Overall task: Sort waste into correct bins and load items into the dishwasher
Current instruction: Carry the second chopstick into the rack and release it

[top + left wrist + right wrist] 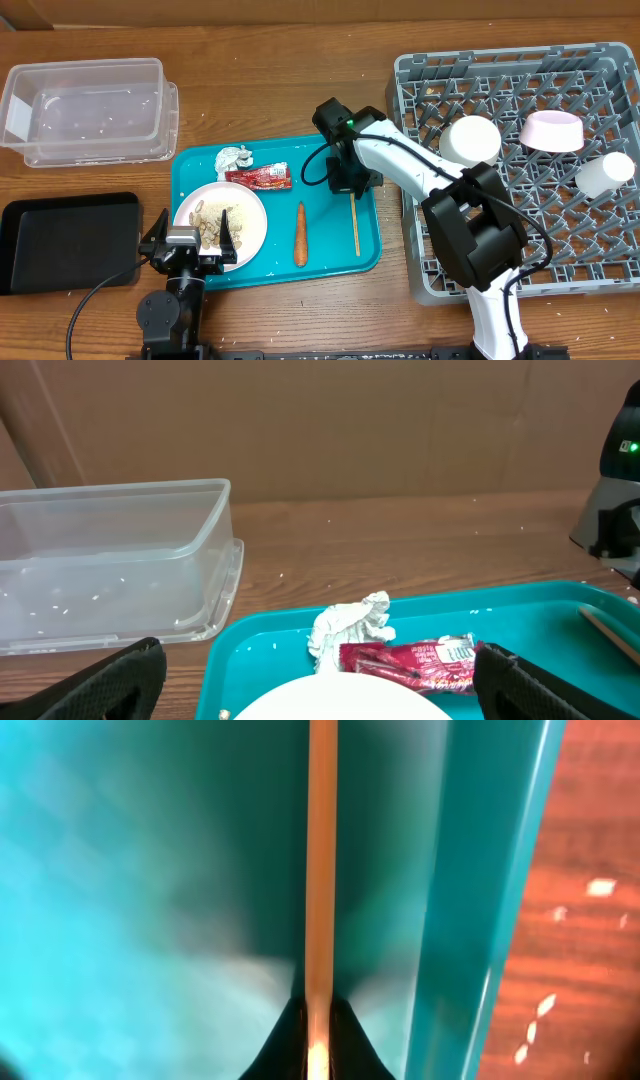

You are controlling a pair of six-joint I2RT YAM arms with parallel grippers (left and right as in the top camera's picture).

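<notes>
My right gripper (352, 190) is down on the teal tray (330, 155) and shut on the far end of the wooden chopsticks (354, 226); in the right wrist view the stick (320, 870) runs straight out from between the fingertips (320, 1040). My left gripper (190, 238) is open over the near edge of the pale plate (250, 222), which holds rice and food scraps (212, 218). The crumpled tissue (236, 158), red wrapper (260, 177) and carrot (300, 234) lie on the tray. The tissue (350, 625) and wrapper (410, 660) show ahead of the left fingers.
The clear tub (85, 108) stands at the back left and the black tray (65, 240) at the front left. The grey dish rack (520, 170) on the right holds a white bowl (470, 140), a pink bowl (552, 130) and a white cup (606, 172).
</notes>
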